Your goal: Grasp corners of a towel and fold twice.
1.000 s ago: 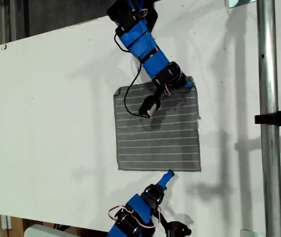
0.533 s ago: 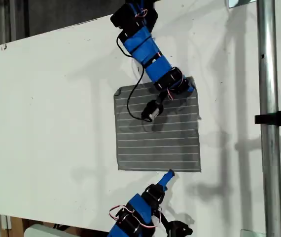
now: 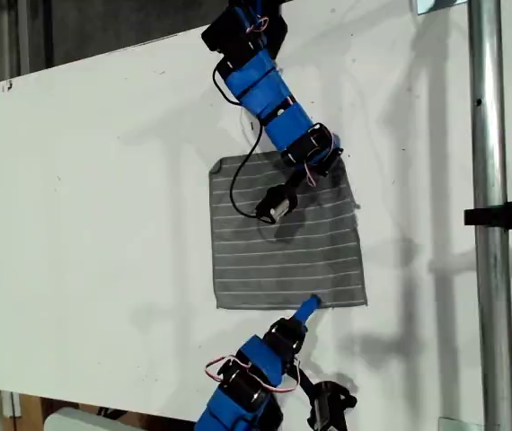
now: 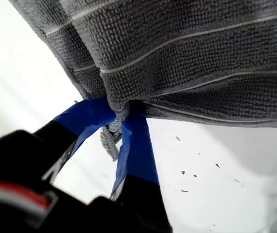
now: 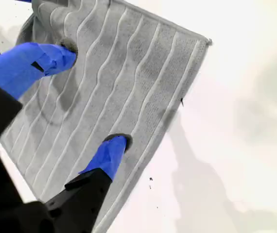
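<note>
The grey striped towel [image 3: 287, 242] lies flat on the white table [image 3: 85, 197] in the exterior view. My first gripper [image 3: 332, 160] reaches in from that view's top. It is shut on the towel's upper right corner [image 4: 110, 138], and the cloth [image 4: 187, 48] bunches between the blue fingers [image 4: 136, 141] of the gripper [image 4: 116, 119], lifted a little. My second gripper [image 3: 308, 310] comes from the exterior view's bottom. It stands open [image 5: 91, 101] over the towel [image 5: 129, 87], with one fingertip [image 5: 114, 148] just inside the near edge. A free corner [image 5: 207, 42] lies flat.
A vertical metal pole [image 3: 485, 180] with a black clamp [image 3: 507, 214] stands at the exterior view's right. The first arm's black camera and its cable [image 3: 274, 202] hang over the towel's upper part. The table's edge runs along the exterior view's upper left.
The towel's upper right corner has been drawn inward and lifted by my first gripper. My second gripper has moved up onto the towel's near edge.
</note>
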